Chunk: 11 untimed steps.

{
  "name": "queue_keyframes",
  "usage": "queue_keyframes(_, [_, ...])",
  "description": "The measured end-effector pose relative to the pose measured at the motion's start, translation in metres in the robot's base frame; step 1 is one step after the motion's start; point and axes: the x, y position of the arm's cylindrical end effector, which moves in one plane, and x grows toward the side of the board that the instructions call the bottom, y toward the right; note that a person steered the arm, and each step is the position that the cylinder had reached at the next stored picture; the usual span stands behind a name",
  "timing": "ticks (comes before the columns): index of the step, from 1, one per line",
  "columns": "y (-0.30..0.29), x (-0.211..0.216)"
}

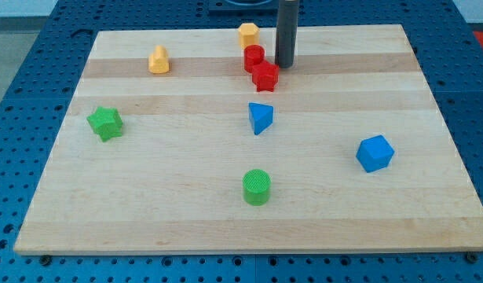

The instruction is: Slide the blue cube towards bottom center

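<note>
The blue cube (pixel 375 153) sits on the wooden board (pixel 186 204) at the view's right, a little below the middle height. My tip (pixel 284 64) rests near the view's top centre, far up and to the left of the blue cube. It stands just right of a red cylinder (pixel 254 57) and up-right of a red star-shaped block (pixel 265 76), up against the star.
A blue triangular block (pixel 260 118) lies at the centre. A green cylinder (pixel 257 187) stands at bottom centre. A green star-shaped block (pixel 105 123) is at the left. A yellow block (pixel 159 60) is at top left, another yellow block (pixel 248 34) at top centre.
</note>
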Motion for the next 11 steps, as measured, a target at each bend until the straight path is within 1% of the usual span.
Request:
queue_keyframes(3, [-0.014, 0.047])
queue_keyframes(4, [-0.015, 0.048])
queue_keyframes(5, [0.042, 0.021])
queue_keyframes(6, [0.095, 0.021])
queue_keyframes(7, [0.149, 0.038])
queue_keyframes(8, [0.191, 0.069])
queue_keyframes(9, [0.219, 0.108])
queue_keyframes(10, [0.22, 0.132])
queue_keyframes(11, [0.22, 0.173])
